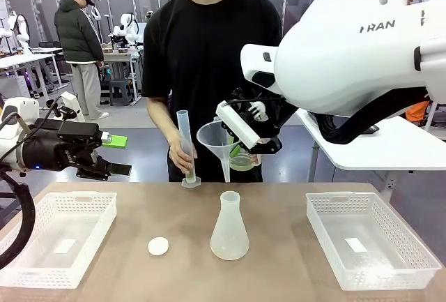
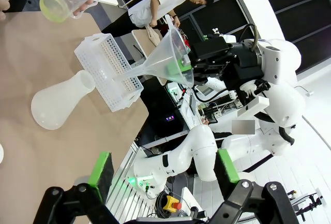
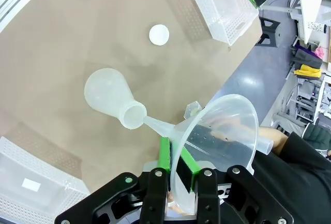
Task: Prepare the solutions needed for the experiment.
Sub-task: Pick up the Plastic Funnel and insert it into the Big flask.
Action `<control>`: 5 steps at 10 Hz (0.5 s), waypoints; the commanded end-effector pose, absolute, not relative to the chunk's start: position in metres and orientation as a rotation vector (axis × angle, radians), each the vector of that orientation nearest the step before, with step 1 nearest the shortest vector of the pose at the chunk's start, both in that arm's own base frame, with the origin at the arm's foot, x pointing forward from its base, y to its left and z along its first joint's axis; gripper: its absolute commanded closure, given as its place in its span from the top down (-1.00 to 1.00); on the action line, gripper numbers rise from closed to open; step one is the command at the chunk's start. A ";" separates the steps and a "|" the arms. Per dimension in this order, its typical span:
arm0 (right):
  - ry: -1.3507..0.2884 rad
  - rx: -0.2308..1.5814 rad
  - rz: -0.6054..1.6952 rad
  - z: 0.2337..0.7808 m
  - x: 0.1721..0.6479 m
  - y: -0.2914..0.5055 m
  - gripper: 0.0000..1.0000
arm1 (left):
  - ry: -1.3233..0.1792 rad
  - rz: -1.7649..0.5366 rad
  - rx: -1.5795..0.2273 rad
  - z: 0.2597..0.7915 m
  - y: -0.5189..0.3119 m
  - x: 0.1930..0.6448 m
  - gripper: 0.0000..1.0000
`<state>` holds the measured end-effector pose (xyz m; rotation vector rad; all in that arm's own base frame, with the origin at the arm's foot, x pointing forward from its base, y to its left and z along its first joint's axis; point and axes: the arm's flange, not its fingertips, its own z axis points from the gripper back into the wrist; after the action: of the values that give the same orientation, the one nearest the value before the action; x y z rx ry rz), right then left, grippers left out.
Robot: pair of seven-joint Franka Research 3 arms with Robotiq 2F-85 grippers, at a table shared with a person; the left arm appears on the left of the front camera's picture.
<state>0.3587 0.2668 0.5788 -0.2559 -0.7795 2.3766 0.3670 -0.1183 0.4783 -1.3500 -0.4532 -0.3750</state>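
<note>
Bench [image 1: 279, 211]; right gripper [image 1: 251, 133] clamped on funnel [image 1: 212, 137], spout just above flask [image 1: 229, 229]; left gripper [image 1: 117, 155] apart at nine o'clock; yellow-green solution [image 2: 53, 6] in person's beaker; funnel-placing step, next likely seating the spout.

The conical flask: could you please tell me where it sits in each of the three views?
Front view: the conical flask stands upright in the lower centre of the picture.
Left wrist view: the conical flask is at the left, sideways in the picture, with its mouth toward the upper right.
Right wrist view: the conical flask is left of centre, seen from above.
Shared landmark: the clear funnel, its spout aimed at the flask's mouth.
</note>
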 end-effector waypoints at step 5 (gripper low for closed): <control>-0.710 -0.238 2.315 0.564 0.378 0.263 -0.87 | -0.457 -0.364 -1.376 0.480 -0.120 0.367 1.00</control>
<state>0.3746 0.2582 0.5646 -0.2437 -0.7352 2.3476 0.3670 -0.1182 0.4783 -1.3500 -0.4533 -0.3749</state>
